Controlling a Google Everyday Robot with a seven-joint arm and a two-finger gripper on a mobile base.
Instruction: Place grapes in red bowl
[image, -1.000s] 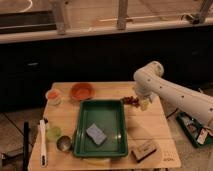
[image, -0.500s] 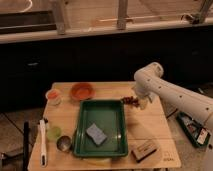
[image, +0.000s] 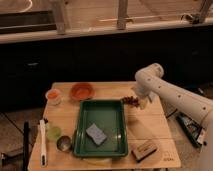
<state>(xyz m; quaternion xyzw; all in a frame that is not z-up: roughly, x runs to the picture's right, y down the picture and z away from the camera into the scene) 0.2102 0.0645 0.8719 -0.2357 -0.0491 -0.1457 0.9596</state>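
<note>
The grapes, a small dark reddish bunch, lie on the wooden table just right of the green tray's far right corner. My gripper hangs from the white arm directly beside the grapes on their right, raised above the table. I cannot tell whether it touches them. The red bowl is round, shallow and orange-red. It sits at the table's far side, left of the grapes and behind the tray's left corner. It looks empty.
A green tray with a blue-grey sponge fills the table's middle. A pale cup with orange inside stands left of the bowl. A green cup, a metal cup and a white tool are front left. A brown block is front right.
</note>
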